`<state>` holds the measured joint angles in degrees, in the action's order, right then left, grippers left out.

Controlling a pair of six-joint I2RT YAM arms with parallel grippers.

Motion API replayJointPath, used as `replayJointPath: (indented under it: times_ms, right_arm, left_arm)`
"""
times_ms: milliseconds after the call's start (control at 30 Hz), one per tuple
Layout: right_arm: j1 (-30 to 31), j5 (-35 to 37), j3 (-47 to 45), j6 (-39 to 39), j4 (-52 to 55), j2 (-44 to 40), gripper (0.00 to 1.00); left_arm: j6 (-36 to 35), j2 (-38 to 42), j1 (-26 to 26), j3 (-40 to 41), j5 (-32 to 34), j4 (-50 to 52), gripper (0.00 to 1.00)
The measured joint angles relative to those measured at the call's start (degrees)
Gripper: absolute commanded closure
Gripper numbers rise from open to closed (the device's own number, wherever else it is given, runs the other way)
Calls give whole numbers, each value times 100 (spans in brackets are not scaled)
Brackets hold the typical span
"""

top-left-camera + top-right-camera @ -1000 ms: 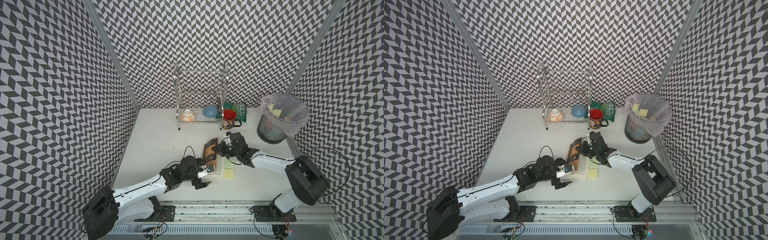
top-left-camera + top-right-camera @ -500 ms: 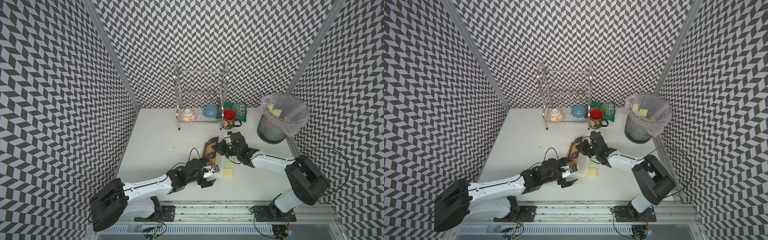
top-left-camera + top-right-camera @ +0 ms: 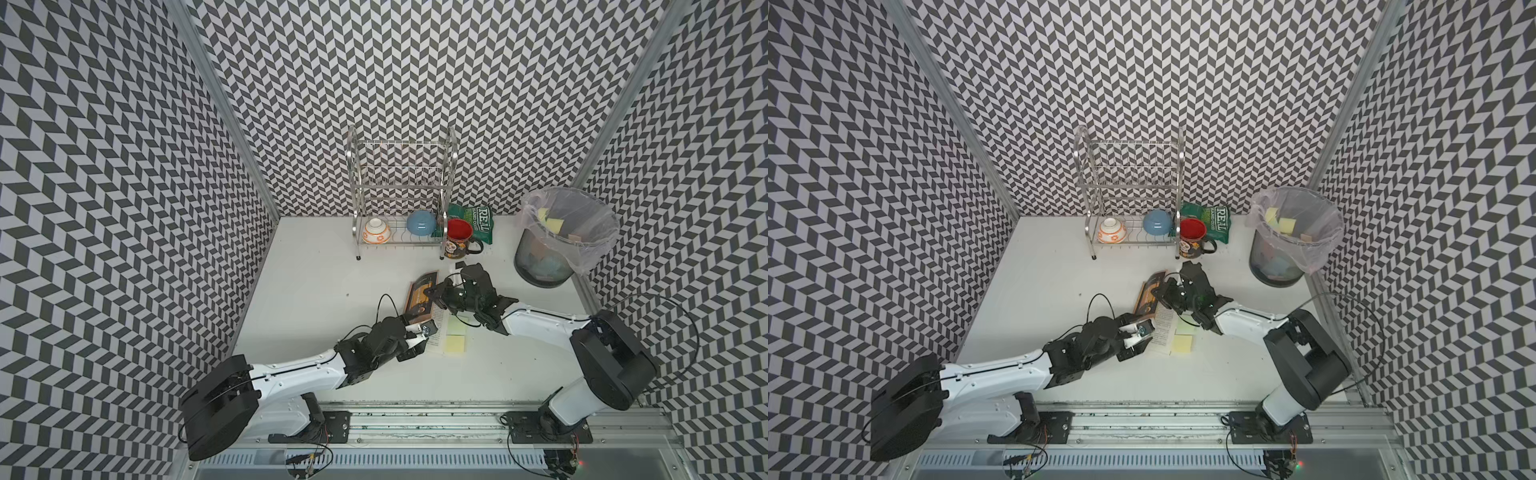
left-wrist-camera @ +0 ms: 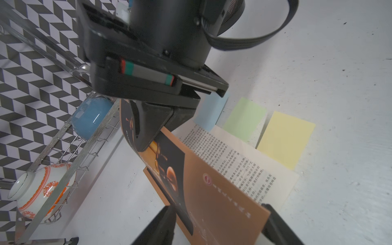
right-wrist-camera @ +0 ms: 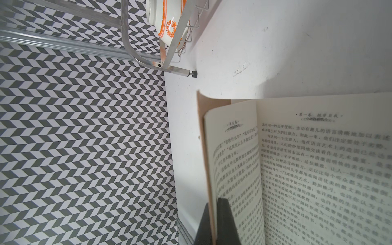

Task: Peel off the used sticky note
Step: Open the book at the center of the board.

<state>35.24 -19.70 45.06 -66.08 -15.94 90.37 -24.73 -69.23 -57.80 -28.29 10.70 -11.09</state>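
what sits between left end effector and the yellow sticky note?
Left wrist view: the book's orange cover and a strip of printed page separate the left end effector from the yellow sticky note.

We see white-shelled arms, left arm [image 3: 299, 372] and right arm [image 3: 540, 328], with black joints, black left pincer [image 3: 424, 341] and right pincer [image 3: 437, 297], and looping black cables [image 4: 239, 42].

Walls [image 3: 124, 166]: grey-and-white chevron. Surface [image 3: 316, 282]: white. Blue sticky note [image 4: 212, 112], green sticky note [image 4: 244, 118], yellow sticky note [image 4: 284, 140]. Book cover [image 4: 212, 195]: orange, black. White bowl [image 4: 40, 188]: orange motifs.
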Motion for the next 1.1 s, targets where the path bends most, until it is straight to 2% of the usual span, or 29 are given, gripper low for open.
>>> replayJointPath:
  times_ms: [100, 233, 300, 367, 467, 767, 933, 1100]
  right_arm:
    - [0, 26, 0, 2, 2, 0, 100]
    - [-2, 81, 2, 7, 4, 0, 99]
    - [-2, 87, 31, 22, 28, 11, 92]
    - [0, 105, 98, 70, 105, 46, 80]
    - [0, 157, 240, 219, 289, 74, 68]
    - [-74, 337, 546, 706, 758, 72, 42]
    - [-466, 177, 507, 1051, 1051, -76, 36]
    - [-1241, -96, -37, 1491, 1123, -848, 35]
  left_arm:
    - [2, -13, -17, 2, 20, 13, 65]
    - [9, -13, -31, 2, 20, 57, 80]
    - [24, -13, -31, 2, 48, 81, 87]
    - [68, -13, -31, 0, 94, 111, 93]
    - [107, -13, -17, 0, 160, 175, 94]
    - [188, -15, 52, -2, 214, 262, 98]
    - [236, 31, 238, -2, 109, 319, 98]
    - [376, 168, 542, -2, -179, 374, 99]
